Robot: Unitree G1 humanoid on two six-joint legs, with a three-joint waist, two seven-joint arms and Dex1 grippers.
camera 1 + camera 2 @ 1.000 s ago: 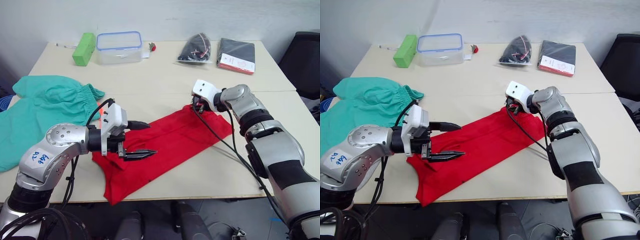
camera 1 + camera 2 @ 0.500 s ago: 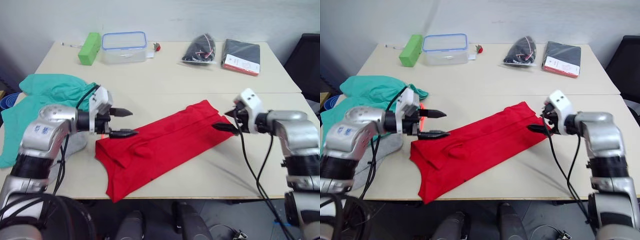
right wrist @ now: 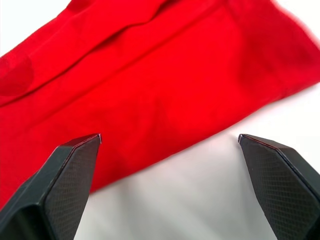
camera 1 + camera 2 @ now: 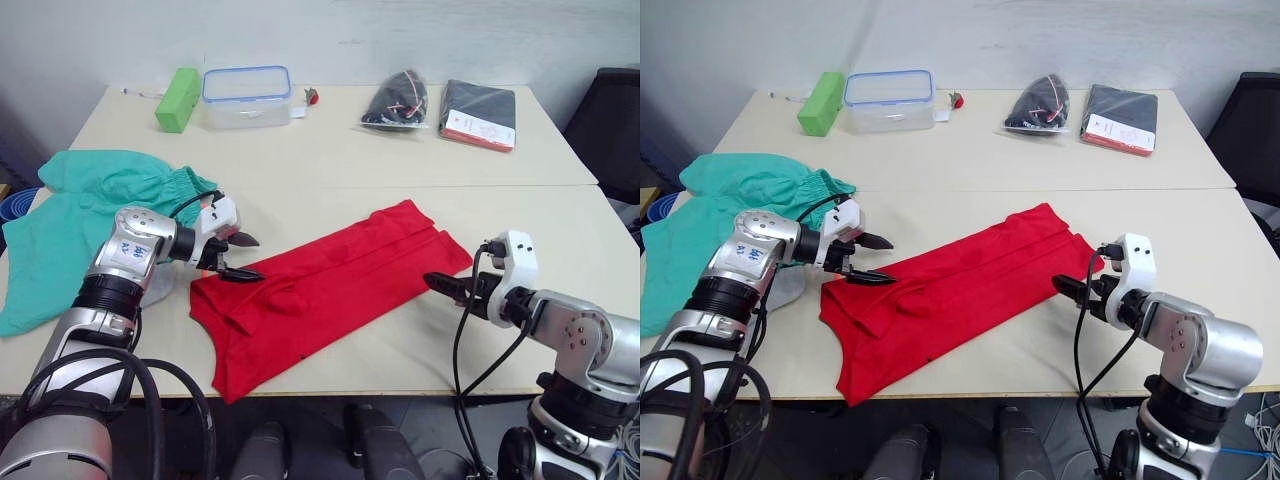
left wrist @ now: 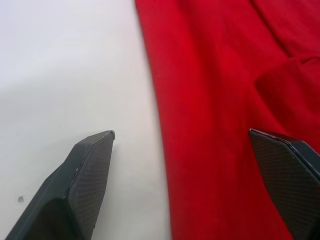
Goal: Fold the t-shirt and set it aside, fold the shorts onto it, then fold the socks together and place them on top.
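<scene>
The red t-shirt (image 4: pixel 330 285) lies on the table as a long folded strip, running diagonally from near left to far right. My left gripper (image 4: pixel 257 258) is open at the strip's left end; in the left wrist view the cloth's edge (image 5: pixel 160 130) lies between the spread fingers. My right gripper (image 4: pixel 435 285) is open and empty, just off the strip's right near edge (image 3: pixel 165 115). The teal shorts (image 4: pixel 90 200) lie spread at the table's left side. The light grey socks (image 4: pixel 788 287) peek out from under my left forearm, mostly hidden.
Along the table's far edge stand a green block (image 4: pixel 172 97), a clear box with a blue lid (image 4: pixel 246 95), a black bag (image 4: pixel 395 100) and a black packet (image 4: pixel 478 110). A dark chair (image 4: pixel 615 120) is at the right.
My right gripper left the shirt's far right corner and drew back toward the near right side. My left gripper moved left from over the shirt's middle to its left end.
</scene>
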